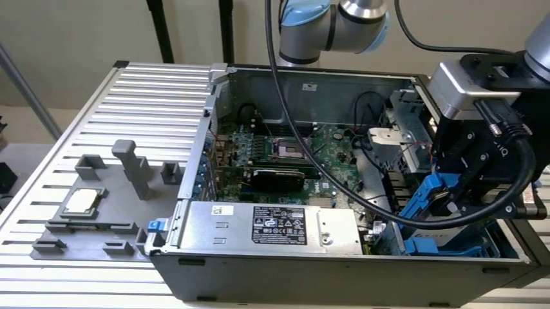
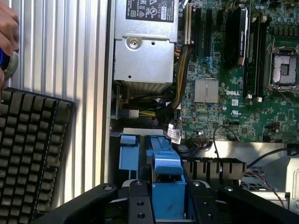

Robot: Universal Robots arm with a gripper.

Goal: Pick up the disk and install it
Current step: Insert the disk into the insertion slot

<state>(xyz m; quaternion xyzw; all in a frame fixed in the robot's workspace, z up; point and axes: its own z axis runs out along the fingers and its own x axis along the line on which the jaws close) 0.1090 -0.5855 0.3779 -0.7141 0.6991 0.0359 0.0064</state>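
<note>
My gripper [image 1: 465,190] hangs over the open computer case [image 1: 344,270] at the exterior view's right, above the blue drive bay [image 1: 447,244]. It is shut on the disk [image 1: 431,198], which is held upright on edge. The disk's bright blue carrier shows; part of the grey metal body is visible below it. In the wrist view the blue carrier [image 2: 167,179] sits between the two black fingers [image 2: 138,201], directly over the bay's blue plastic rails [image 2: 128,151] at the case wall.
The grey power supply box [image 1: 266,225] lies beside the bay, with the green motherboard [image 1: 297,154] behind it. A thick black cable [image 1: 361,193] loops across the case. A processor chip [image 1: 79,201] rests on the grey fixture. A keyboard [image 2: 32,154] and a person's hand [image 2: 7,37] are outside the case.
</note>
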